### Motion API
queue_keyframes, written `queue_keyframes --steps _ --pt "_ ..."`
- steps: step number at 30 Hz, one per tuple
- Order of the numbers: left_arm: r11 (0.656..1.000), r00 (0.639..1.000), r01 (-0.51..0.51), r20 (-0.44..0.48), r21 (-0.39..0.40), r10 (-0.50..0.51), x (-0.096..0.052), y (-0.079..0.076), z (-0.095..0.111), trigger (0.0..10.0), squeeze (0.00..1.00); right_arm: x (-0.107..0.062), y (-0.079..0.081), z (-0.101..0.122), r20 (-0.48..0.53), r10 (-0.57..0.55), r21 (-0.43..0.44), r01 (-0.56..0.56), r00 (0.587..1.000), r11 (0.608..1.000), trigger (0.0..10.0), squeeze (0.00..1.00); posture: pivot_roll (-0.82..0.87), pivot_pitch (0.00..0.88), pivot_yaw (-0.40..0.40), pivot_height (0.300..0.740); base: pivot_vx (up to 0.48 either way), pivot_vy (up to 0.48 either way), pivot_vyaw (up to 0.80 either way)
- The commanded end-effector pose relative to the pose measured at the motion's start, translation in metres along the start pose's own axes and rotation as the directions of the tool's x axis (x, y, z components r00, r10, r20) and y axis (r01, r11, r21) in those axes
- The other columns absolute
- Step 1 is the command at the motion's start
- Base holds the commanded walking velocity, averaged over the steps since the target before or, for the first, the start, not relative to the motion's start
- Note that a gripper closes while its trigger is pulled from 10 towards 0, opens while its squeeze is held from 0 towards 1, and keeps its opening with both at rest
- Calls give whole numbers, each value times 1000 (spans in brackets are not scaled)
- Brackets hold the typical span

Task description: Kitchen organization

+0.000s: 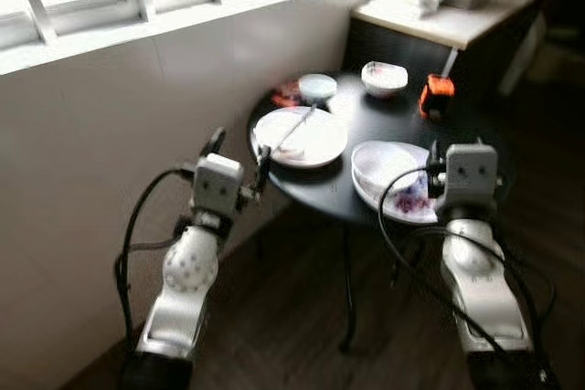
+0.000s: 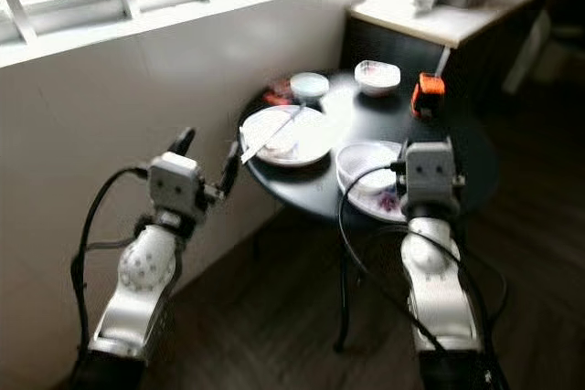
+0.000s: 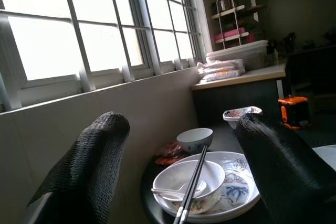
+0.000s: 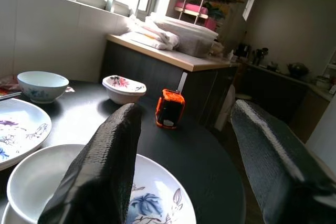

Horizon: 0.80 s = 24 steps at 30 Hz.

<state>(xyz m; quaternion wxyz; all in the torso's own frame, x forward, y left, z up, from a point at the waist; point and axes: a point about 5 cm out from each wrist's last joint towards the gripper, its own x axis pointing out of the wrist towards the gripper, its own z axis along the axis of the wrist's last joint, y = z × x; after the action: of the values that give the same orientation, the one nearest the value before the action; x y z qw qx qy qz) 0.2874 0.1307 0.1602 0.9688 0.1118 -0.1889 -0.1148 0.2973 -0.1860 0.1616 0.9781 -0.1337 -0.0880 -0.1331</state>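
Wall (image 1: 101, 125): white, under a barred window (image 3: 79, 35); runs along the outer side of the left gripper.
Counter (image 4: 173, 56): light top over dark cabinet, well beyond both grippers; carries a clear lidded tub (image 4: 186, 35) and folded bags.
Round table (image 2: 475, 157): black top on thin legs, directly ahead of both grippers.
Left plate (image 1: 322, 139): white, flower pattern, just ahead of the left gripper; holds a white bowl (image 3: 191, 184) with a spoon (image 3: 173, 192) inside and dark chopsticks (image 3: 191, 187) laid across it.
Right plate (image 4: 163, 203): white, blue flowers, just under and ahead of the right gripper; holds a shallow white bowl (image 4: 37, 182).
Small bowl (image 1: 317, 87): pale blue, beyond the left plate.
Patterned dish (image 1: 384, 78): white with red, far side of the table.
Orange object (image 4: 169, 108): orange and black, ahead of the right gripper, between its fingers in the wrist view.
Left gripper (image 3: 181, 145): fingers spread apart, holding nothing.
Right gripper (image 4: 184, 145): fingers spread apart, holding nothing.
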Motion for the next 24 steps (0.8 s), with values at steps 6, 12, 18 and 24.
queue_keyframes --steps 6,12,18,24 --pt "1000 1000 -11 -17 21 11 0 3 -2 10000 0 9 3 -7 -67 85 5 -85 994 996 10000 0 -50 0 -71 740 0 0 0" --pt "1000 1000 -12 -27 25 12 0 3 -4 10000 0 18 13 -13 -138 300 5 -302 944 953 10000 0 -50 0 -72 740 0 0 0" --pt "999 999 -14 -33 30 15 1 3 -5 10000 0 34 9 -22 -234 453 -29 -472 860 881 10000 0 -48 0 -73 740 0 0 0" --pt "999 999 -16 -38 31 17 1 3 -5 10000 0 47 -3 -30 -327 515 6 -543 793 840 10000 0 -45 0 -77 740 0 0 0"
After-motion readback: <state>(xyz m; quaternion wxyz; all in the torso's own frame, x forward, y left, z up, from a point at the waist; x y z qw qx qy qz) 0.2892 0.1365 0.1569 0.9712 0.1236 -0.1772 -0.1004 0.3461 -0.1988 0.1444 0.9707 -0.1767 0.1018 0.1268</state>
